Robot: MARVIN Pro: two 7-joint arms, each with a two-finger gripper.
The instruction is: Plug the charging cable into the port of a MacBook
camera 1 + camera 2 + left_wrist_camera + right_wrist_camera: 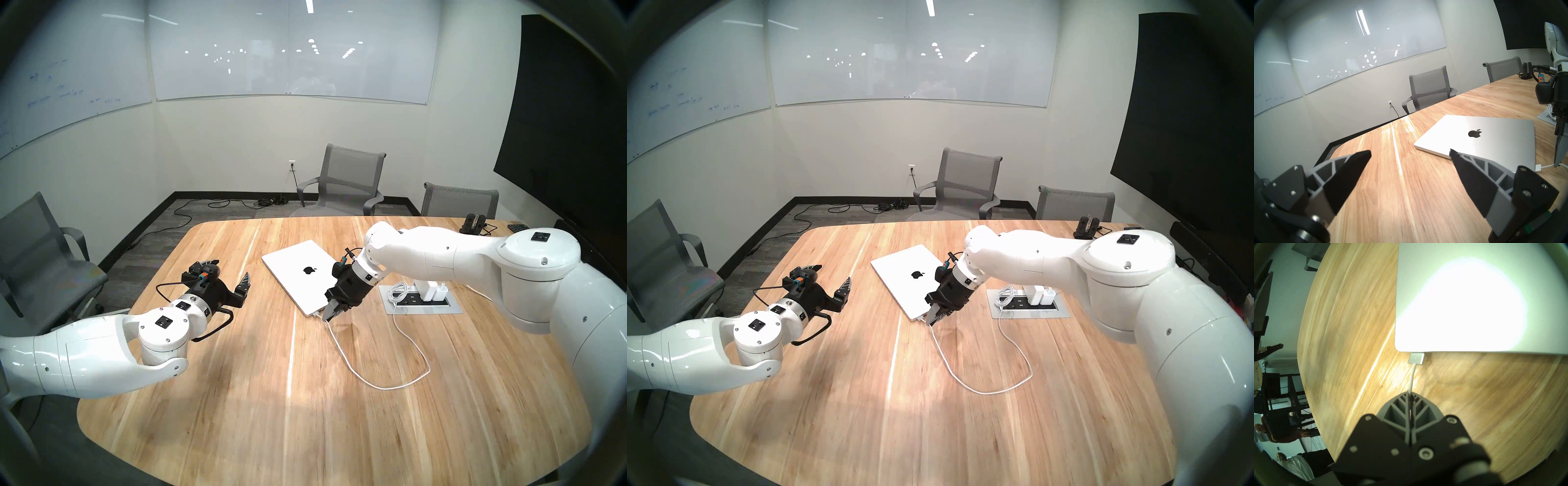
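On the wooden table (pixel 237 390), near its centre, one MacBook (pixel 298 275) lies shut and flat: slim, silver-white, rounded corners, black apple logo on the lid, its corners turned toward the table edges. One charging cable (pixel 390 385), thin and white, runs from the power strip recess (pixel 420 300) at 3 o'clock of the laptop, loops wide across bare wood toward 5 o'clock, then climbs back to the laptop's near corner. Its small flat silver-white connector (pixel 1416 358) sits right against the laptop's edge by that corner; whether it is fully seated I cannot tell. Right gripper (pixel 330 314), pointing down at the near corner, is clenched on the cord just behind the connector; right wrist view shows the cord pinched between the closed fingers. Left gripper (pixel 232 271) hovers at 9 o'clock of the laptop, well apart from it, jaws spread and holding nothing. One bundled white cable (pixel 398 292) and two white chargers (pixel 434 292) sit at the recess. Three grey chairs, one small black device (pixel 473 224) at the far right edge. Nothing lies between cord and laptop.
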